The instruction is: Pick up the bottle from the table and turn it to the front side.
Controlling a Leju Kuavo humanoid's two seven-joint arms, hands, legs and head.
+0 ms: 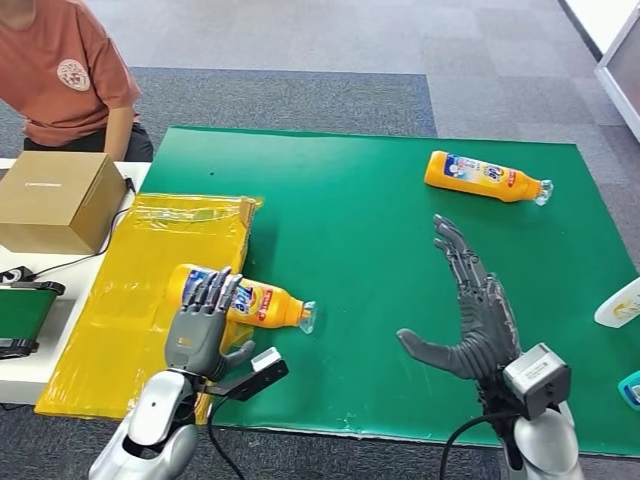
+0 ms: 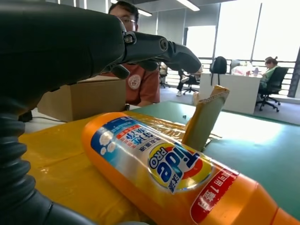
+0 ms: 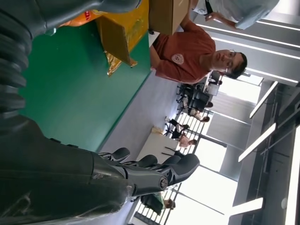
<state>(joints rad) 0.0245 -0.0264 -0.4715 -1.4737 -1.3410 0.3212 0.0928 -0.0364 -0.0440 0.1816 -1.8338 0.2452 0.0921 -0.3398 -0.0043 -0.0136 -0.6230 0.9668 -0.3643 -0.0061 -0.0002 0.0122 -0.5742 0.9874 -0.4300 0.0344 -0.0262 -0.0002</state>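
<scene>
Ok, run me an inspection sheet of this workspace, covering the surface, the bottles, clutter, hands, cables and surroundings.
Surface: green mat on the table, with a yellow plastic sheet over its left end.
Job's things: near bottle lies on its side, half on the yellow sheet, label up, cap pointing right; far bottle lies on its side near the far right edge.
Clutter: cardboard box on the white side table; white and teal items at the right edge, unidentifiable.
Hands: left hand hovers over the near bottle, fingers apart, holding nothing; right hand spread open above the mat.
Cables: black cable by the box.
Surroundings: person seated behind the box; grey carpet.
</scene>
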